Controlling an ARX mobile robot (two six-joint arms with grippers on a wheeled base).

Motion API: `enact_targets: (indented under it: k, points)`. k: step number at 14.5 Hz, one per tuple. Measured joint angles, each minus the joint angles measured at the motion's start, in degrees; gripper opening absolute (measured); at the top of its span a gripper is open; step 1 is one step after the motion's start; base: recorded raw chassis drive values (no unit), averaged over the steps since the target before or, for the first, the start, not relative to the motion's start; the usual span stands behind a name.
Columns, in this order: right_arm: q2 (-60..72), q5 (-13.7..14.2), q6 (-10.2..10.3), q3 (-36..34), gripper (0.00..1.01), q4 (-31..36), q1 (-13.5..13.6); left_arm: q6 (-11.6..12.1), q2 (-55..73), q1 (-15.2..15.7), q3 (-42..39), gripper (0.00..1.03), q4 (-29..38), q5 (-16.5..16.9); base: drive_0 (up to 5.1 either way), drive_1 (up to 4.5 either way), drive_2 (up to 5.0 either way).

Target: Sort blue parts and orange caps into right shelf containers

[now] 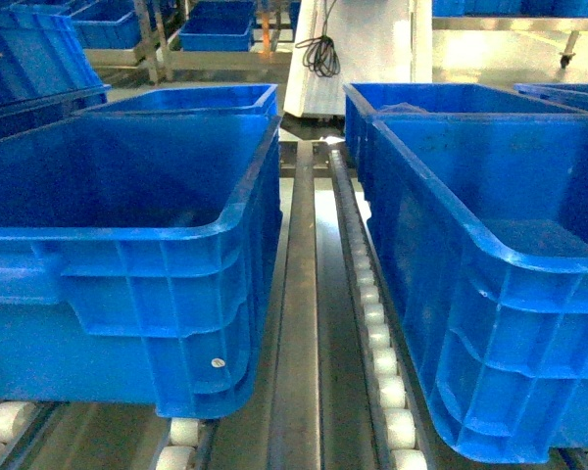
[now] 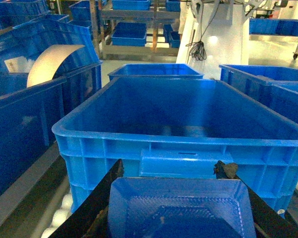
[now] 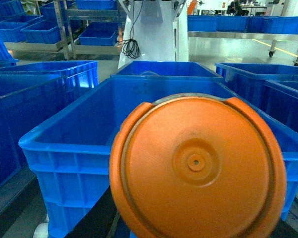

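- Fingers (image 2: 97,203) of the left gripper (image 2: 174,201), dark and slanted, press against both sides of a blue part (image 2: 176,210), which sits clamped between them at the bottom of the left wrist view.
- Blue part: a shallow tray-like piece with a raised rim and a finely textured floor, held roughly level.
- Just beyond it stands a large blue crate (image 2: 179,141) with ribbed walls and a moulded bar handle. The part is on the near side of the crate's rim, not over its inside.
- Right gripper (image 3: 109,223): only a dark sliver shows at the lower left of the right wrist view. I cannot tell how its fingers stand, since the orange cap (image 3: 196,168) hides them.
- Orange cap: a broad round disc with a raised edge and a small hub at its centre, facing the camera and filling the lower middle of that view.
- Behind the cap lies another deep blue container (image 3: 64,144), its near rim partly covered by the cap.
- Head view: neither gripper nor held piece shows. A left crate (image 1: 127,235) and a right crate (image 1: 490,245) sit side by side on white rollers (image 1: 377,333), with a metal rail between them.
- Farther back, a black cable coil (image 1: 321,54) hangs on a white pillar, and more blue bins sit on racks.
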Motion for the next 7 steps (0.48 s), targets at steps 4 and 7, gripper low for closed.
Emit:
enact_targets:
  k: [4, 7]
  points:
    - [0.0, 0.0, 0.0, 0.0, 0.41, 0.0, 0.0, 0.0, 0.0, 0.0, 0.0, 0.43, 0.0, 0.0, 0.0, 0.00, 0.0]
    - [0.0, 0.0, 0.0, 0.0, 0.41, 0.0, 0.0, 0.0, 0.0, 0.0, 0.0, 0.43, 0.0, 0.0, 0.0, 0.00, 0.0]
